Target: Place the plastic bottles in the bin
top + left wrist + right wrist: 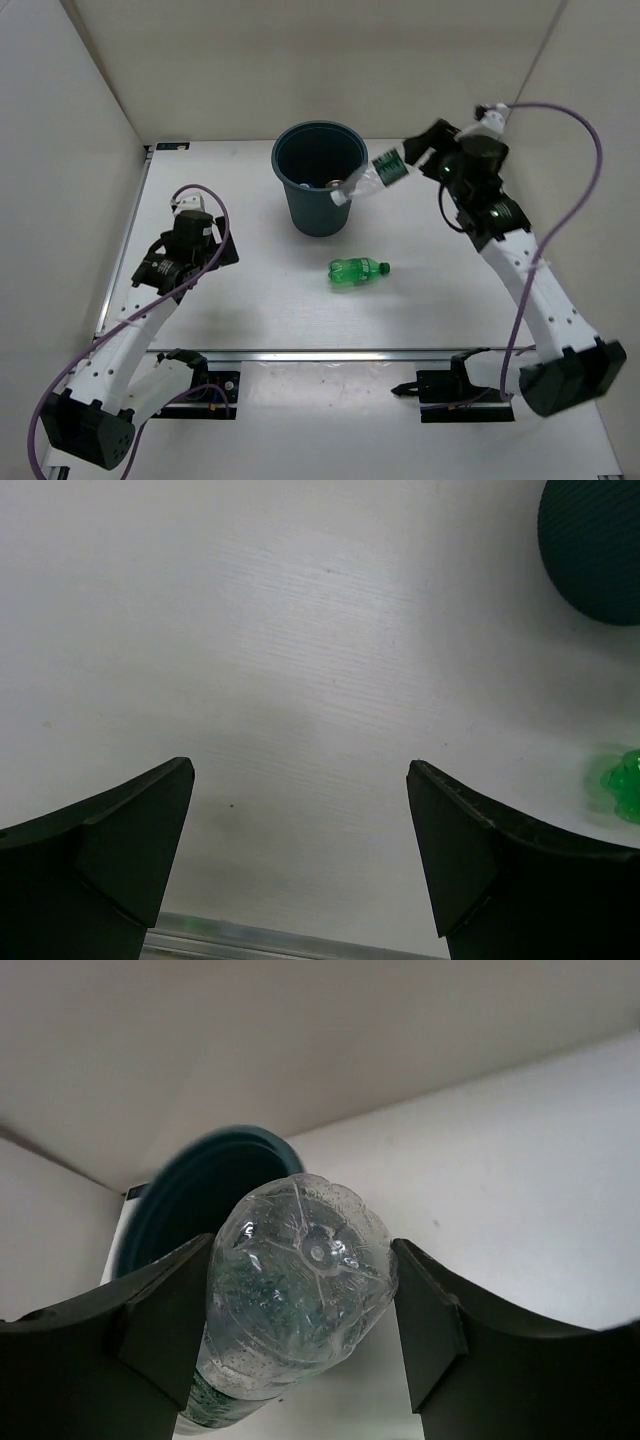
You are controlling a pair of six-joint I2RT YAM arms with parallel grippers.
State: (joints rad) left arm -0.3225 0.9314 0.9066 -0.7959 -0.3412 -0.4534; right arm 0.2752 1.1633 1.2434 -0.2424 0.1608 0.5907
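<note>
The right gripper [302, 1305] is pinching a clear plastic bottle with a dark green label [385, 170], one finger pressed to each side near its ribbed base. The bottle tilts away from the fingers, cap end down. Just beyond and below that cap is the dark teal-grey round plastic bin [300, 215]. The cap looks level with the bin's rim, though I can't tell whether it is fully over the opening.

As for progress, I'd call it well past halfway. Pale shapes show at the bottom of the bin (too small to count or name), and only two bottles are outside it. One is the bottle in the gripper, not yet let go. The other is a small green plastic bottle [357, 270], lying on its side on the white table [250, 300], nearer the arm bases than the right gripper and well apart from it. So this drop is left, then one more pick.

The right arm reaches long from its base, with the wrist bent across toward the bin. The left gripper [300, 810] hangs over bare table with its fingers spread and nothing between them. Its arm is folded back, and the bin and green bottle lie off to its right.
</note>
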